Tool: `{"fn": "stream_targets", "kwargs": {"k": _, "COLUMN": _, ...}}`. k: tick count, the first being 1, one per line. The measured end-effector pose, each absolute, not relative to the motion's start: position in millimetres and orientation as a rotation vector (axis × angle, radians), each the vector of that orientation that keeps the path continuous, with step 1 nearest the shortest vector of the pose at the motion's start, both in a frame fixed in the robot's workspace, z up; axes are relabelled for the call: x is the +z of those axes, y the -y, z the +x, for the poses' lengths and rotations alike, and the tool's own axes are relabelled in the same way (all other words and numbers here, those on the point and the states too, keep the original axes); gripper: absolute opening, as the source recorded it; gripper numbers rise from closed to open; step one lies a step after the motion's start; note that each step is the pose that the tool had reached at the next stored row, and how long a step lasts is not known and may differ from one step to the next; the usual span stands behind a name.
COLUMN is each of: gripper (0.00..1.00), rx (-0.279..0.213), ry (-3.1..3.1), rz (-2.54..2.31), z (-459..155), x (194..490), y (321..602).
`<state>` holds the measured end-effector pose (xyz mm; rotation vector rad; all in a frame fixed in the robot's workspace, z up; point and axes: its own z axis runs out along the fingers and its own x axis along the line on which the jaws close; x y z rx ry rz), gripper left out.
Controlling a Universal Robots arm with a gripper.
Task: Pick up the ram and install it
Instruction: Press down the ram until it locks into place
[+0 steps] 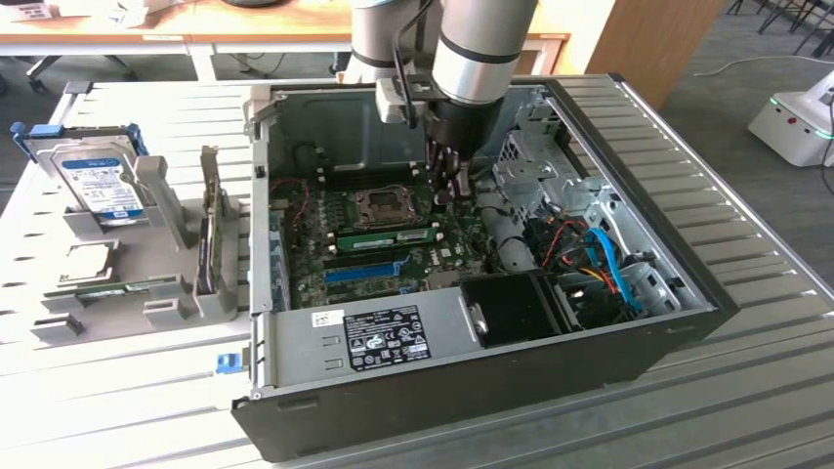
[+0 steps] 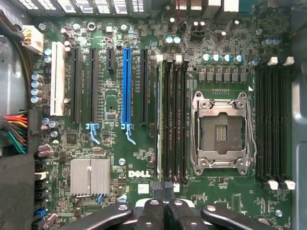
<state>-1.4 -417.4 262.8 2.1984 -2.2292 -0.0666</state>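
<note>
Green and narrow, with a pale label on its face, the ram is standing on edge in a memory slot of the motherboard, lying lengthwise between the empty processor socket and the long blue slot; whether it is pressed fully home I cannot tell. The gripper is hanging from the grey arm just above the board, near the end of the ram on the exterior view's right, and its jaws are pressing together with nothing between them. In the wrist view the closed fingertips are pointing at the end of the bank of black memory slots beside the socket. All this is sitting inside the open computer case, which is lying on its side on a slatted table. Well apart, toward the exterior view's left, a grey holder is carrying a hard drive and other parts.
</note>
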Motion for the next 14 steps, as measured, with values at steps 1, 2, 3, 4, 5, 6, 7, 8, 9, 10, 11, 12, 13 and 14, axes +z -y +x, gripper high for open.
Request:
{"fn": "stream_targets", "kwargs": {"k": 1, "gripper": 0.11, "rx": -0.067, "ry": 2.229, "rz": 2.198, "z": -1.4, "x": 262.1, "y": 417.4}}
{"fn": "stream_targets", "kwargs": {"k": 2, "gripper": 0.11, "rx": -0.067, "ry": 2.229, "rz": 2.198, "z": -1.4, "x": 261.4, "y": 417.4}}
{"fn": "stream_targets", "kwargs": {"k": 3, "gripper": 0.11, "rx": -0.067, "ry": 2.229, "rz": 2.198, "z": -1.4, "x": 260.7, "y": 417.4}}
{"fn": "stream_targets", "kwargs": {"k": 4, "gripper": 0.11, "rx": -0.067, "ry": 2.229, "rz": 2.198, "z": -1.4, "x": 259.9, "y": 417.4}}
{"fn": "stream_targets", "kwargs": {"k": 5, "gripper": 0.11, "rx": -0.067, "ry": 2.229, "rz": 2.198, "z": -1.4, "x": 259.2, "y": 417.4}}
{"fn": "stream_targets", "kwargs": {"k": 6, "gripper": 0.11, "rx": -0.067, "ry": 2.229, "rz": 2.198, "z": -1.4, "x": 258.5, "y": 417.4}}
{"fn": "stream_targets", "kwargs": {"k": 7, "gripper": 0.11, "rx": -0.067, "ry": 2.229, "rz": 2.198, "z": -1.4, "x": 257.8, "y": 417.4}}
{"fn": "stream_targets", "kwargs": {"k": 8, "gripper": 0.11, "rx": -0.067, "ry": 2.229, "rz": 2.198, "z": -1.4, "x": 257.1, "y": 417.4}}
{"fn": "stream_targets", "kwargs": {"k": 9, "gripper": 0.11, "rx": -0.067, "ry": 2.229, "rz": 2.198, "z": -1.4, "x": 256.4, "y": 417.4}}
{"fn": "stream_targets", "kwargs": {"k": 10, "gripper": 0.11, "rx": -0.067, "ry": 2.229, "rz": 2.198, "z": -1.4, "x": 255.6, "y": 417.4}}
{"fn": "stream_targets", "kwargs": {"k": 11, "gripper": 0.11, "rx": -0.067, "ry": 2.229, "rz": 2.198, "z": -1.4, "x": 254.8, "y": 417.4}}
{"fn": "stream_targets", "kwargs": {"k": 12, "gripper": 0.11, "rx": -0.067, "ry": 2.229, "rz": 2.198, "z": -1.4, "x": 254.0, "y": 417.4}}
{"fn": "stream_targets", "kwargs": {"k": 13, "gripper": 0.11, "rx": -0.067, "ry": 2.229, "rz": 2.198, "z": -1.4, "x": 253.3, "y": 417.4}}
{"fn": "stream_targets", "kwargs": {"k": 14, "gripper": 0.11, "rx": -0.067, "ry": 2.229, "rz": 2.198, "z": -1.4, "x": 252.6, "y": 417.4}}
